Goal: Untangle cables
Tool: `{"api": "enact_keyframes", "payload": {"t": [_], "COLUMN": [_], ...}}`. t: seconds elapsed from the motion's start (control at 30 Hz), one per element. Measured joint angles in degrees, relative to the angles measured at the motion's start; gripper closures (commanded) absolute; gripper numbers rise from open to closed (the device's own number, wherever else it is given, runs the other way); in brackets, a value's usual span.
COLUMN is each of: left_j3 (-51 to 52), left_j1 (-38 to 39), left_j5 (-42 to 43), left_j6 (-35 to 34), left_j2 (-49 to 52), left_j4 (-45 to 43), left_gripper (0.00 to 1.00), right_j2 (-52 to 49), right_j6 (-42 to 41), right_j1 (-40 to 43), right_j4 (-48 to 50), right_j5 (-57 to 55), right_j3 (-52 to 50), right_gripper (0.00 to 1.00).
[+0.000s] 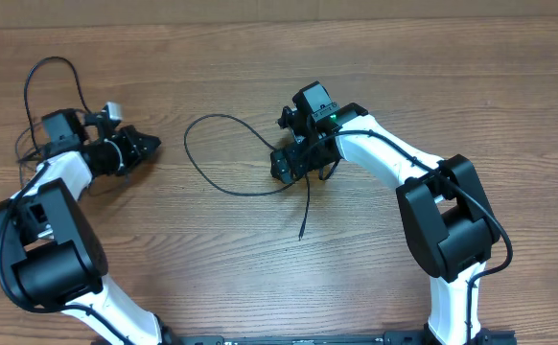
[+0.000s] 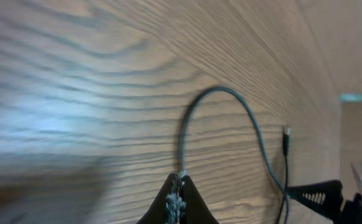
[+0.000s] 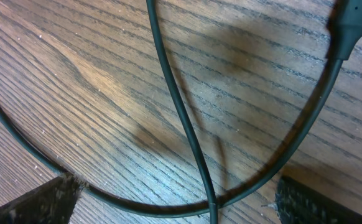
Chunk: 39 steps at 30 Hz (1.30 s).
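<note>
Tally: 2 arms (left arm [image 1: 49,249], right arm [image 1: 442,220]), 2 pincers (left pincer [image 1: 152,144], right pincer [image 1: 281,171]), 1 counter [image 1: 260,287]. Thin black cables: 1 mid-counter cable [image 1: 186,144], with 2 plug ends showing (free plug tip [image 2: 285,134], plug by the right pincer [image 3: 349,25]). Plus 1 far-left loop [image 1: 54,58]; can't tell if loose cord or arm wiring.

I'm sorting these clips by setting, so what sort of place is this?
Probably a robotics lab workbench: a wood-grain table carries a left arm and a right arm, both white and black, mounted at its near edge, with a thin black cable lying between them.
</note>
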State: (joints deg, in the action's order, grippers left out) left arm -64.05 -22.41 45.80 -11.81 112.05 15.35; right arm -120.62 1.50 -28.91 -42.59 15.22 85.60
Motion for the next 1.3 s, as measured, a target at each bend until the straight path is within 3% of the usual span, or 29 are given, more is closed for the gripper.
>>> {"api": "enact_keyframes", "payload": {"t": [0.17,0.3,0.4,0.53,0.73,0.93,1.1,1.3], "left_j3": [0.00,0.00,0.02,0.04,0.04,0.02,0.02,-0.04], "left_j1": [3.74,7.54,10.84,15.50,22.34,28.76,32.17,33.73], "left_j5": [0.28,-0.90,-4.39,-10.23,-18.91,-25.29,-28.28,-26.91], "left_j6": [0.00,0.17,0.20,0.24,0.22,0.26,0.13,-2.75], "left_j2": [0.00,0.00,0.00,0.00,0.00,-0.68,-0.83,-0.90], "left_j4": [-0.39,0.11,2.01,3.74,5.51,4.61,4.46,7.48], "left_gripper": [0.95,0.88,0.87,0.77,0.85,0.77,0.93,0.96], "right_j2": [0.00,0.00,0.00,0.00,0.00,0.00,0.00,0.00], "right_j6": [-0.02,0.00,0.00,0.02,0.00,0.02,0.00,0.00], "right_j1": [0.00,0.00,0.00,0.00,0.00,0.00,0.00,0.00], "right_j4": [0.00,0.00,0.02,0.00,0.02,0.02,0.02,0.02], "right_j5": [0.02,0.00,0.02,0.02,0.02,0.00,0.00,0.00], "right_j3": [0.00,0.00,0.00,0.00,0.00,0.00,0.00,0.00], "right_gripper": [0.00,0.00,0.00,0.00,0.00,0.00,0.00,0.00]}}
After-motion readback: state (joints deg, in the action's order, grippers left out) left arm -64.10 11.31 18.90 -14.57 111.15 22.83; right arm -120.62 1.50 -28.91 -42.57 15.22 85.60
